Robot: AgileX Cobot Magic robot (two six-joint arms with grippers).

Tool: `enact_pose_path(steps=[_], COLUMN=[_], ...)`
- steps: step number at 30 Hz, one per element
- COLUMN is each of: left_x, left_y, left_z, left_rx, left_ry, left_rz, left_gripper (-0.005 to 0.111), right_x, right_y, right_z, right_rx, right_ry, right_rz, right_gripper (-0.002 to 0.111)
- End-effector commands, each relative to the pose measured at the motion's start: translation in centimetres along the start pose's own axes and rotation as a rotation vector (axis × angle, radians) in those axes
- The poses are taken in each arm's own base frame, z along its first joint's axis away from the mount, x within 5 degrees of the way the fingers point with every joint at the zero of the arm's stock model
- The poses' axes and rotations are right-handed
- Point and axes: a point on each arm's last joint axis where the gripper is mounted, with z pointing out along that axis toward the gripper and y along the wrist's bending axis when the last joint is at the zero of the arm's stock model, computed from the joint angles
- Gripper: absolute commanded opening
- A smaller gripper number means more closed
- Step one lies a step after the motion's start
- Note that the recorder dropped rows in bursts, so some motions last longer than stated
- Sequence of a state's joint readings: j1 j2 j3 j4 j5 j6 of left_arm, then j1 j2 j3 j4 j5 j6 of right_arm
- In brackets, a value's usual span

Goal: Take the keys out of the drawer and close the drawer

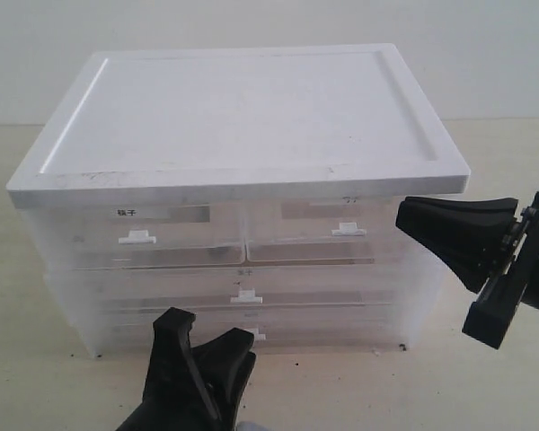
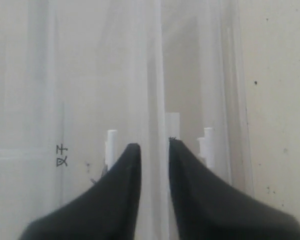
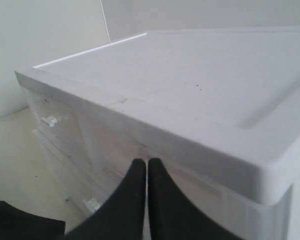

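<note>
A translucent plastic cabinet (image 1: pixel 238 171) with a white lid stands on the table, all its drawers pushed in. The lowest full-width drawer (image 1: pixel 341 330) carries a small white tab handle (image 1: pixel 255 336). No keys show in any view; the cloudy fronts hide the contents. My left gripper (image 1: pixel 208 325) is open low in front of the cabinet, one fingertip just beside that tab (image 2: pixel 208 145), nothing between its fingers (image 2: pixel 152 146). My right gripper (image 1: pixel 404 215) is shut and empty beside the cabinet's upper right corner, under the lid's rim (image 3: pixel 147 162).
Above the lowest drawer sits another wide drawer with its own tab (image 1: pixel 245 295) and a small label (image 1: pixel 242 269). Two half-width labelled drawers (image 1: pixel 136 238) (image 1: pixel 349 230) fill the top row. A beige table (image 1: pixel 485 386) surrounds the cabinet, with a pale wall behind.
</note>
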State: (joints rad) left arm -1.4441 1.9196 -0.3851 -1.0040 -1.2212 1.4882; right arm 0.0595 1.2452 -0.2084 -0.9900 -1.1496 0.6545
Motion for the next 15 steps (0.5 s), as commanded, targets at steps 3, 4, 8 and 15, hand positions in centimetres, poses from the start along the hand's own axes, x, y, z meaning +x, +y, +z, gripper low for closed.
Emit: enact_pose_path(steps=[3, 4, 8, 15], left_x=[0.4, 0.5, 0.8, 2.0], left_y=[0.7, 0.7, 1.1, 2.0], left_z=[0.6, 0.8, 1.6, 3.0], left_rx=[-0.012, -0.013, -0.015, -0.043], left_ry=[-0.009, -0.010, -0.045, 0.002], left_rz=[-0.026, -0.030, -0.057, -0.092], left_gripper=[0.048, 0.047, 0.043, 0.041], right_x=[-0.1, -0.1, -0.1, -0.1], right_y=[0.0, 0.0, 0.0, 0.0], right_z=[0.1, 0.1, 0.1, 0.1], right_rx=[-0.009, -0.009, -0.009, -0.009], right_ry=[-0.011, -0.011, -0.011, -0.011], right_rz=[-0.004, -0.004, -0.004, -0.004], right_gripper=[0.000, 0.000, 0.000, 0.000])
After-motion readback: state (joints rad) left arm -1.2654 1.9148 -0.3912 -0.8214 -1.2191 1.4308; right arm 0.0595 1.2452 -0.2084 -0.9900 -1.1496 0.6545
